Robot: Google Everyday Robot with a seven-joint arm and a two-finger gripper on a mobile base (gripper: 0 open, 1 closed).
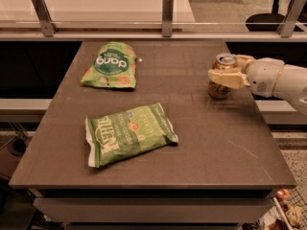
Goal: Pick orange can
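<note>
The gripper [224, 70], reaching in from the right, clasps the upright orange can [219, 91] near the table's [201, 147] right edge. 2 sealed chip bags lie flat well apart: the far green bag [110, 66] and the near green bag [128, 134].

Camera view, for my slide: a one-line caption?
Gripper closed on the upright orange can near the table's right edge.

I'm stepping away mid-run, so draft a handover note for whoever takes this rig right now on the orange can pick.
Gripper: at the table's right side, apparently closed around the orange can.
Orange can: upright near the right edge, base seemingly on the table, well apart from the far green bag and the near green bag.
Done: reach and grasp.
Left: lift the can clear of the table.
</note>
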